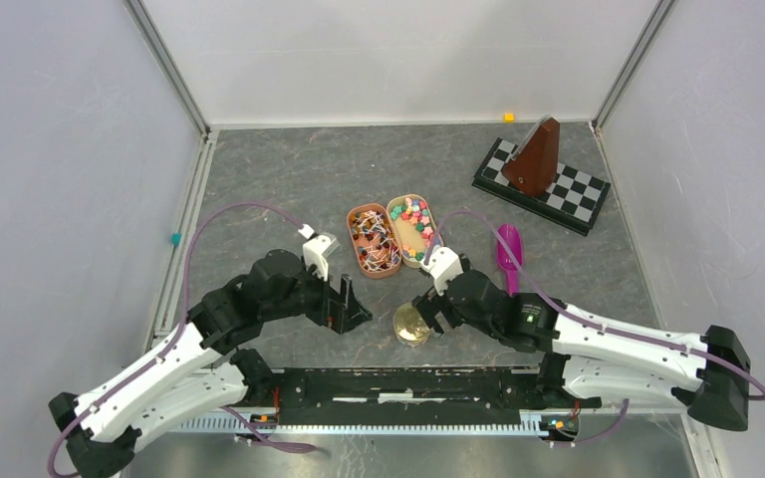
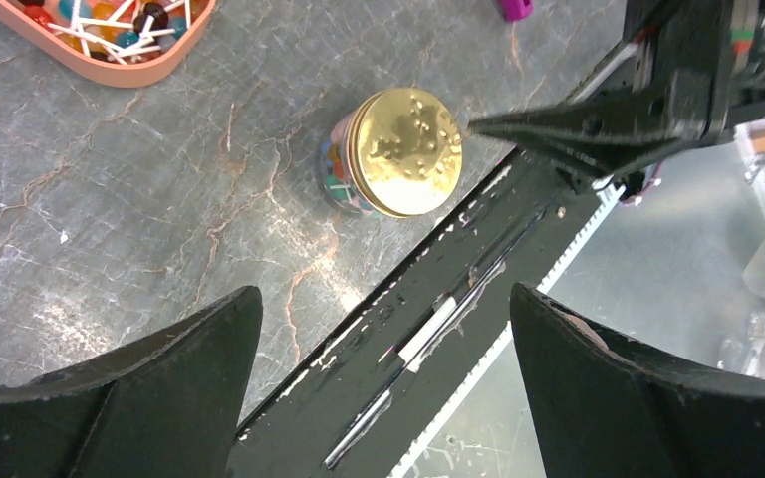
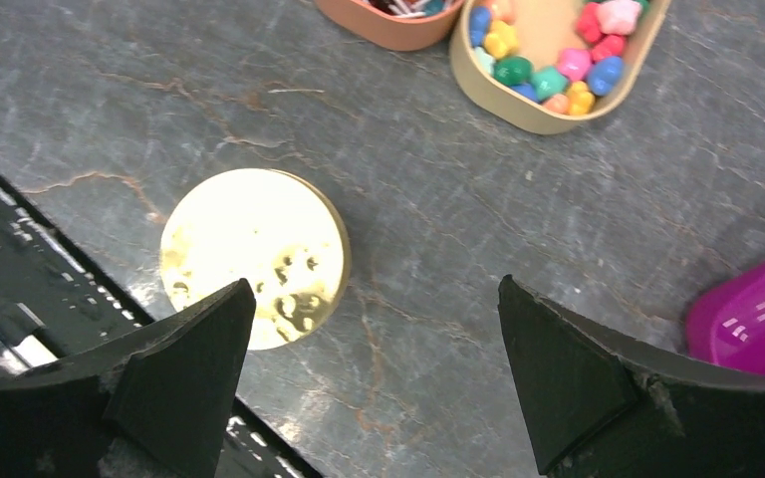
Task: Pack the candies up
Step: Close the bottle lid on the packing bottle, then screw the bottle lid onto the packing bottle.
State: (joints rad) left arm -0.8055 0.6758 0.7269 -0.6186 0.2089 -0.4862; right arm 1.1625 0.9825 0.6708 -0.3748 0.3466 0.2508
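Note:
The candies [image 1: 416,221] lie in a tan oval tray [image 1: 394,213]; in the right wrist view they [image 3: 548,70] fill its near end [image 3: 518,118]. A small glass jar with a gold lid [image 1: 411,325] stands near the front rail. The lid is on, and coloured candies [image 2: 336,169] show through the glass under the lid [image 2: 403,151]. My left gripper [image 1: 352,311] is open and empty, left of the jar. My right gripper [image 1: 428,313] is open and empty just right of the jar, with the lid [image 3: 254,254] beside its left finger.
An orange-brown oval tray [image 1: 356,221] of white-sticked lollipops touches the tan tray's left side. A magenta scoop [image 1: 509,254] lies to the right of the trays. A chessboard [image 1: 578,199] with a brown metronome [image 1: 535,157] stands at the back right. The black front rail [image 1: 408,383] runs in front of the jar.

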